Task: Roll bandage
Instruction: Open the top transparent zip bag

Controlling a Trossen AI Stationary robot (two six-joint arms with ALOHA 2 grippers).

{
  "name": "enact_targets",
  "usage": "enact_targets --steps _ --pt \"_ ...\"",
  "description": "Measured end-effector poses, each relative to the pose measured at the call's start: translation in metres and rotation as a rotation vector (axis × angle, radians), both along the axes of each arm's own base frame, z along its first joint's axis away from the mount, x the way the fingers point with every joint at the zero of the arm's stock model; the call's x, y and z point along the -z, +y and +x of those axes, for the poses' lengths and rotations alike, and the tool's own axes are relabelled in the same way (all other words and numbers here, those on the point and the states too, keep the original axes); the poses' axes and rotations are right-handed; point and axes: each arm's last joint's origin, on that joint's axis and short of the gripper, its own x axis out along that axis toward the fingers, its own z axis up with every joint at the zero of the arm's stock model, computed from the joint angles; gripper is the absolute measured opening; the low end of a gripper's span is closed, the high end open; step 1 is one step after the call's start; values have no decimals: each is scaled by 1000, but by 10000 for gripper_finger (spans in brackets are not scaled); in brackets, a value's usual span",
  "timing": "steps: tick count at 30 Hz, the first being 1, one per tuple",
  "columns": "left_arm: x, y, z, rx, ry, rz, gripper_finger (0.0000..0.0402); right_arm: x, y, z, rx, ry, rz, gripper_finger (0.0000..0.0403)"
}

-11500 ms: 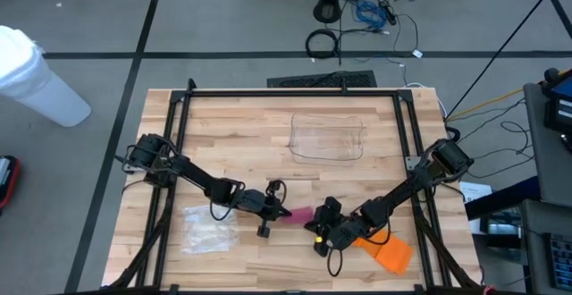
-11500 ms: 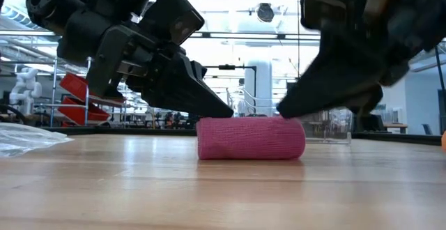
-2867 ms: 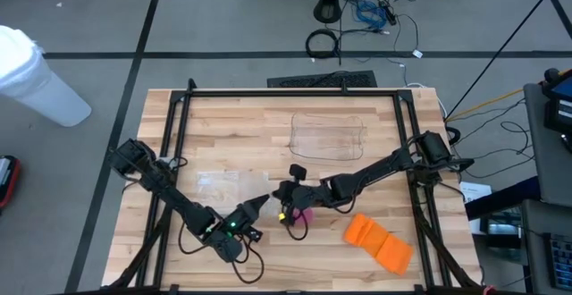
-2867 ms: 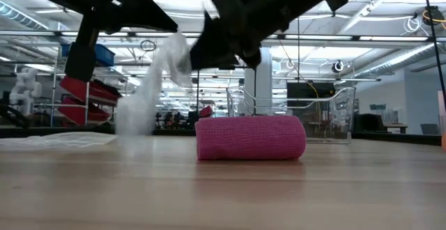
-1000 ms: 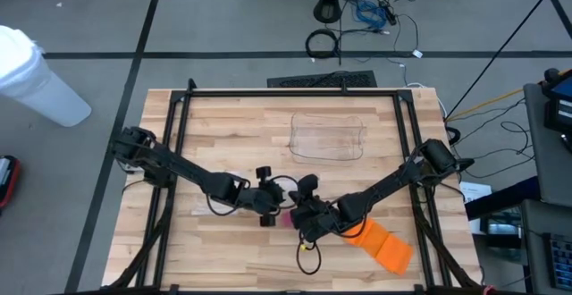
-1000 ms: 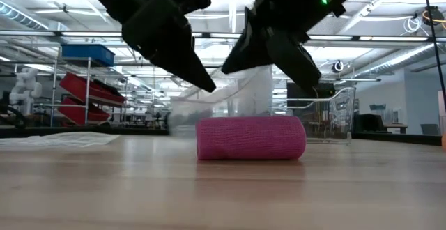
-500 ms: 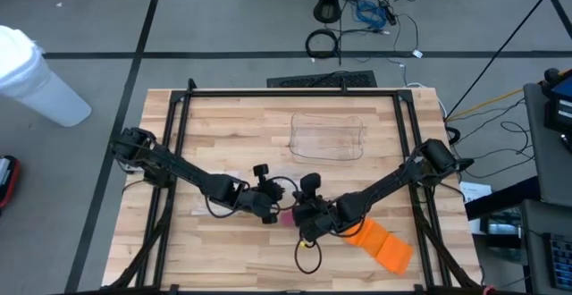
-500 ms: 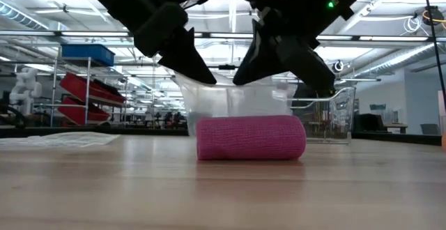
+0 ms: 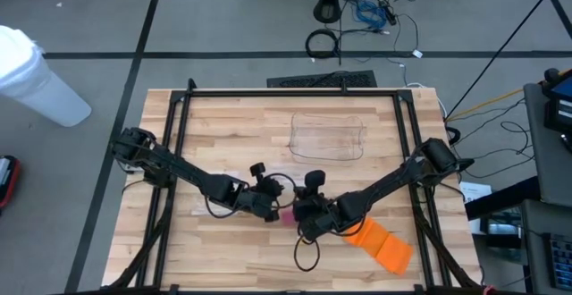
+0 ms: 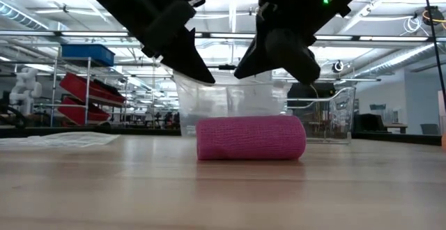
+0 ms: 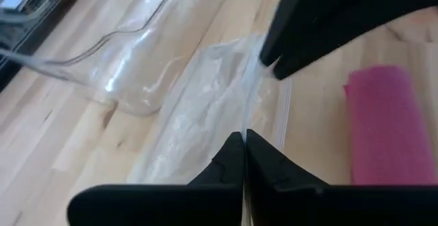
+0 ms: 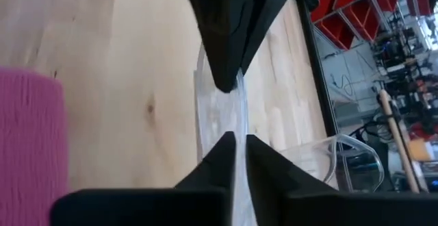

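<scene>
While both arms meet over the middle of the wooden surface (image 9: 223, 134), the left gripper (image 11: 243, 144) has its jaws pressed fully together on the edge of a clear plastic bag (image 11: 205, 109), and the right gripper (image 12: 236, 147), facing it from the other side, pinches the same film with its jaws all but closed, a thin slit showing between them. In the low view the bag (image 10: 230, 99) hangs stretched between the two grippers, its lower edge just behind and above the pink rolled bandage (image 10: 251, 138), which lies on its side on the surface, already wound into a tight cylinder and untouched by either arm. From overhead the roll (image 9: 288, 214) shows only as a pink sliver between the two wrists, with an orange cloth (image 9: 380, 243) lying near the right arm and a clear tray (image 9: 328, 138) farther back. The step in hand appears to be opening the bag so that the roll can go in. Done well, it would call for the two grips to draw apart gently and evenly, each holding one wall of the mouth only, so the film parts rather than tears or slips free, and for the mouth to be kept low and facing the roll.
</scene>
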Motion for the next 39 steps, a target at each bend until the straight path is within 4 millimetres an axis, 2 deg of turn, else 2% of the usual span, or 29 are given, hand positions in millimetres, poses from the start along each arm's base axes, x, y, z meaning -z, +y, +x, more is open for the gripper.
enact_targets --steps 6,10,16,21,26,32,39 --pt "10 4 -7 -76 6 -43 1 -5 18 -8 -91 13 59 94" --pt "11 3 -7 -86 -5 -64 1 -1 24 -8 -186 67 118 120" --pt "4 -2 1 -16 -85 -170 0 3 10 0 -172 97 67 125" --pt "2 -4 2 19 -99 -179 0 3 -2 5 -140 99 66 125" --pt "2 -4 3 36 -102 -179 0 4 -7 5 -127 124 71 101" --pt "-4 -8 4 -10 -141 -114 0 5 -5 3 -117 119 100 11" --pt "-12 -16 2 -121 -221 5 0 8 -3 1 -115 134 256 1"
